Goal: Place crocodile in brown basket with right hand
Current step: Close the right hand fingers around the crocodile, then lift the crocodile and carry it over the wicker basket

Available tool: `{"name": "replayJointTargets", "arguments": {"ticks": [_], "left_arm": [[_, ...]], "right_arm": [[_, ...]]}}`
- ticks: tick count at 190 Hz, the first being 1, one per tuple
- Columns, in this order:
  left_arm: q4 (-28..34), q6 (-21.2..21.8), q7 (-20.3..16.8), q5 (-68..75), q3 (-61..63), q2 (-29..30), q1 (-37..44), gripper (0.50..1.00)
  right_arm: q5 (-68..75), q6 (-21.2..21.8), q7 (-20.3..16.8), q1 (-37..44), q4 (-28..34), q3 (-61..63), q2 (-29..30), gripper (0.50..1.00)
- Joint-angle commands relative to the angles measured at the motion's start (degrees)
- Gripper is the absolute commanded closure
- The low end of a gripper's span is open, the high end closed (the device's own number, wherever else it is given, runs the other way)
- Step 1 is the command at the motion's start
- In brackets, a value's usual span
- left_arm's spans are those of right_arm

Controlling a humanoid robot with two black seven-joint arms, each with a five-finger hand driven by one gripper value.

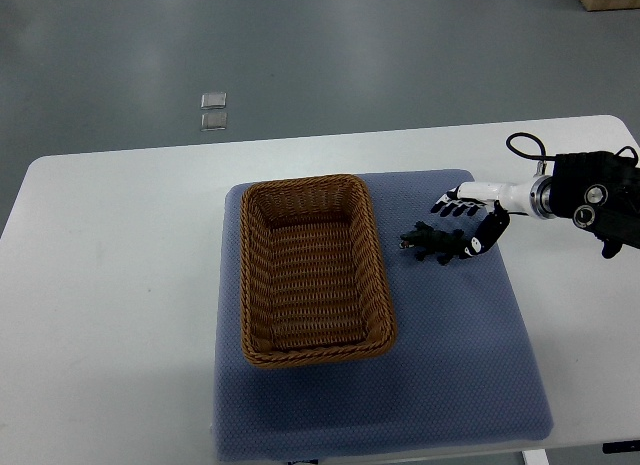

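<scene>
Right hand at the crocodile
Fingers spread wide, gripping nothing; crocodile lies at its fingertips, basket just beyond.

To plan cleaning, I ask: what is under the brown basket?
The blue mat, lying on the white table. The part beneath the basket is covered, so anything there cannot be seen.
</scene>
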Motion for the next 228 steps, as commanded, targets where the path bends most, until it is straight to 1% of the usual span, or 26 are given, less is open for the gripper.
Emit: {"name": "replayJointTargets", "arguments": {"ticks": [1, 36, 59, 68, 73, 82, 89, 97, 108, 116, 125, 128, 142, 143, 150, 151, 152, 153, 154, 155, 156, 157, 165, 228], "left_arm": [[0.00, 0.00, 0.00, 0.01, 0.00, 0.00, 0.00, 0.500], [0.00, 0.00, 0.00, -0.08, 0.00, 0.00, 0.00, 0.500], [0.00, 0.00, 0.00, -0.08, 0.00, 0.00, 0.00, 0.500], [0.00, 0.00, 0.00, -0.08, 0.00, 0.00, 0.00, 0.500], [0.00, 0.00, 0.00, -0.08, 0.00, 0.00, 0.00, 0.500], [0.00, 0.00, 0.00, -0.08, 0.00, 0.00, 0.00, 0.500], [0.00, 0.00, 0.00, -0.08, 0.00, 0.00, 0.00, 0.500], [0.00, 0.00, 0.00, -0.08, 0.00, 0.00, 0.00, 0.500], [0.00, 0.00, 0.00, -0.08, 0.00, 0.00, 0.00, 0.500], [0.09, 0.00, 0.00, -0.08, 0.00, 0.00, 0.00, 0.500], [0.00, 0.00, 0.00, -0.08, 0.00, 0.00, 0.00, 0.500], [0.09, 0.00, 0.00, -0.08, 0.00, 0.00, 0.00, 0.500], [0.09, 0.00, 0.00, -0.08, 0.09, 0.00, 0.00, 0.500], [0.09, 0.00, 0.00, -0.08, 0.00, 0.00, 0.00, 0.500], [0.09, 0.00, 0.00, -0.08, 0.09, 0.00, 0.00, 0.500], [0.09, 0.00, 0.00, -0.08, 0.09, 0.00, 0.00, 0.500], [0.09, 0.00, 0.00, -0.08, 0.09, 0.00, 0.00, 0.500], [0.09, 0.00, 0.00, -0.08, 0.09, 0.00, 0.00, 0.500], [0.09, 0.00, 0.00, -0.08, 0.09, 0.00, 0.00, 0.500], [0.09, 0.00, 0.00, -0.08, 0.09, 0.00, 0.00, 0.500], [0.09, 0.00, 0.00, -0.08, 0.09, 0.00, 0.00, 0.500], [0.09, 0.00, 0.00, -0.08, 0.00, 0.00, 0.00, 0.500], [0.09, 0.00, 0.00, -0.08, 0.09, 0.00, 0.00, 0.500], [0.00, 0.00, 0.00, -0.08, 0.09, 0.00, 0.00, 0.500]], "right_arm": [[0.00, -0.05, 0.00, -0.25, -0.04, 0.06, 0.00, 0.662], [0.00, -0.14, 0.09, -0.95, -0.13, 0.15, 0.00, 0.664], [0.00, -1.37, 0.09, -1.39, -0.13, 0.06, 0.00, 0.675], [0.00, -1.37, 0.09, -1.65, -0.13, 0.06, 0.09, 0.705], [0.00, -1.37, 0.09, -1.74, -0.13, 0.06, 0.09, 0.711], [0.00, -1.37, 0.17, -2.01, -0.13, -0.02, 0.09, 0.740], [0.00, -1.37, 0.17, -2.27, -0.22, 0.06, 0.09, 0.748], [-0.09, -1.45, 0.17, -2.53, -0.31, -0.02, 0.09, 0.775], [-0.26, -1.54, 0.17, -2.71, -0.31, 0.06, 0.09, 0.789], [-0.79, -1.54, 0.26, -2.71, -0.39, 0.06, 0.09, 0.789], [-1.67, -1.63, 0.26, -2.80, -0.75, 0.06, 0.09, 0.816], [-1.84, -1.63, 0.26, -2.80, -0.83, 0.06, 0.18, 0.818], [-2.55, -1.54, 0.35, -2.62, -1.19, 0.06, 0.35, 0.863], [-2.55, -1.54, 0.35, -2.62, -1.19, 0.06, 0.35, 0.875], [-2.55, -1.45, 0.35, -2.53, -1.19, 0.06, 0.27, 0.897], [-2.55, -1.45, 0.35, -2.53, -1.19, 0.06, 0.27, 0.910], [-2.55, -1.45, 0.35, -2.53, -1.19, 0.06, 0.27, 0.910], [-2.55, -1.45, 0.35, -2.53, -1.19, 0.06, 0.27, 0.926], [-2.55, -1.45, 0.35, -2.53, -1.19, 0.06, 0.27, 0.926], [-2.55, -1.45, 0.26, -2.45, -1.19, 0.06, 0.27, 0.944], [-2.55, -1.45, 0.26, -2.45, -1.19, 0.06, 0.27, 0.944], [-2.55, -1.45, 0.35, -2.45, -1.19, 0.06, 0.18, 0.959], [-2.55, -1.45, 0.35, -2.36, -1.19, 0.15, 0.09, 0.997], [-1.93, -0.75, 0.35, 0.10, -0.92, 1.03, -1.84, 1.000]]}}
